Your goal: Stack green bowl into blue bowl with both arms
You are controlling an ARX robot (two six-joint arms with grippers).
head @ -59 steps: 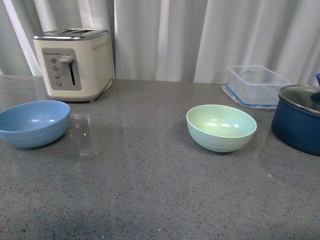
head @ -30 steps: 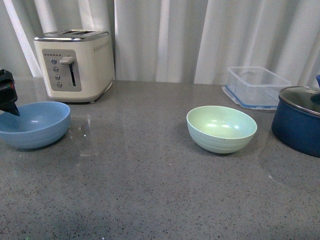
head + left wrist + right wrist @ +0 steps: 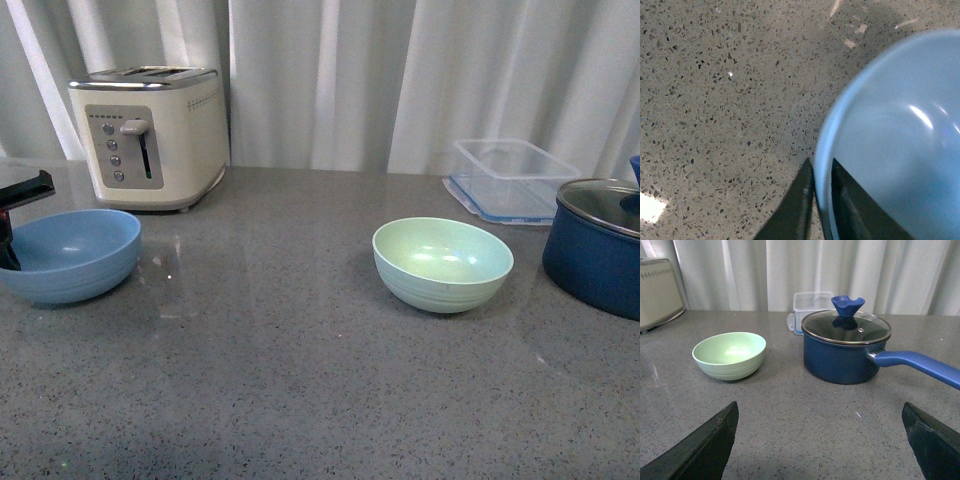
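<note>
Big grey speckled stone desk [image 3: 300, 380] carries everything: a cream two-slot toaster [image 3: 150, 135] at the back left, a dark navy pot with a glass lid [image 3: 842, 355] far right, and a clear plastic container [image 3: 510, 175] behind it. The pale mint-green round bowl [image 3: 442, 265] sits untouched right of centre, well apart from the light sky-blue matte bowl [image 3: 70, 255] at the left edge. What's new: a second ago no arm was showing, now the left gripper [image 3: 821, 162] has come in and straddles the blue bowl's rim, looks pinched on it. So the blue bowl is being handled first, I reckon. The right gripper [image 3: 820, 440] is spread wide, holding nothing. No readable brand or writing anywhere.
</note>
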